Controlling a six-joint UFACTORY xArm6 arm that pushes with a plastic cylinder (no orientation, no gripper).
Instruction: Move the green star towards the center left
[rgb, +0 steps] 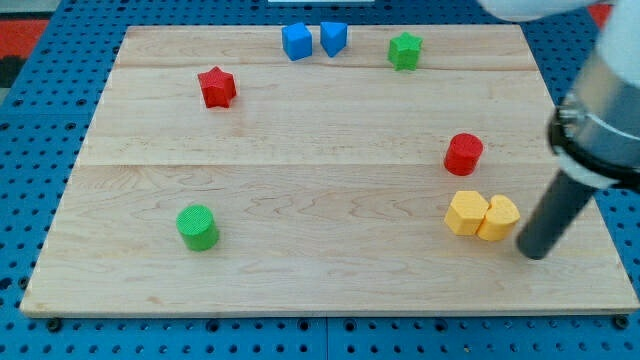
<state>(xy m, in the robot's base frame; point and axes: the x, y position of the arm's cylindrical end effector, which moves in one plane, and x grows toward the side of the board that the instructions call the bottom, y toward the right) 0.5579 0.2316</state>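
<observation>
In the camera view, the one view there is, the task looks to be at its very start, in the approach; the green star (405, 50) sits near the top edge of the wooden board (300, 290), right of centre, just to the right of the two blue blocks (297, 42) (334, 38), and nothing touches it; my tip (536, 254) rests low on the view's right, just beside the pair of yellow blocks (466, 213) (498, 218), close to the right-hand one though I cannot tell whether it touches; the tip is well apart from the star, with the red cylinder (464, 153) standing between the two regions; I judge the next move calls for travelling up the view's right side, clear of the yellow pair and the red cylinder, to come round to the star's upper right, since a push toward the centre left must run leftward and downward; the blue blocks lie close on the star's left, so a purely leftward shove risks driving it into them; the red star (217, 87) and the green cylinder (198, 227) stand on the left half, either side of the goal area; as for the hand, there is none to spread or close; the arm ends in a plain dark rod that holds nothing.
</observation>
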